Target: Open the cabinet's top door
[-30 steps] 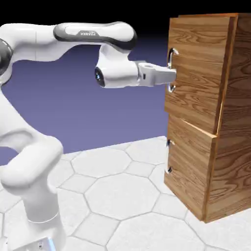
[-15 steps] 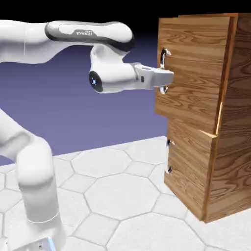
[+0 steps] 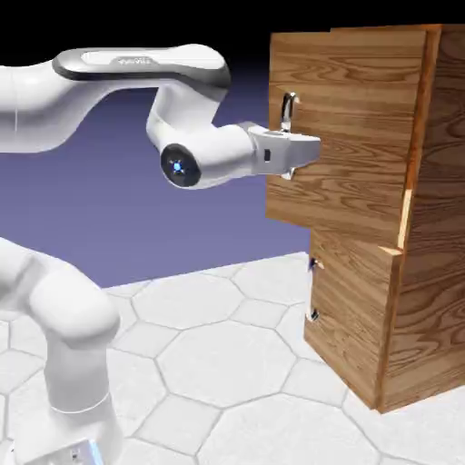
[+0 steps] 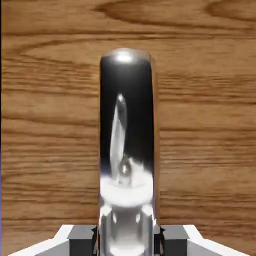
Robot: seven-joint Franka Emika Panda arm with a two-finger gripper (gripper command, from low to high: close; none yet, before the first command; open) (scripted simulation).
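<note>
The cabinet (image 3: 400, 272) is a tall brown wooden box on the right side of the scene, standing on a floor (image 3: 218, 363) of pale eight-sided and small square tiles. Its top door (image 3: 350, 118) is swung partway out toward the left, so its handle edge sticks out past the shorter door (image 3: 350, 318) below it, which is flat and shut.

The white arm (image 3: 109, 82) reaches level from the left to the top door. The gripper (image 3: 292, 153) is closed tight on the shiny silver handle (image 3: 288, 109) (the curved bar at the door's left edge), low on the bar.

The outside view shows most of the cabinet, both doors and the arm, but the fingers are too small there to see well. The hand view shows what it cannot: the handle (image 4: 127, 150) up close, filling the middle, with wood grain behind it, and the grey fingertips (image 4: 82, 242) pressed against both sides of the bar at the bottom.
</note>
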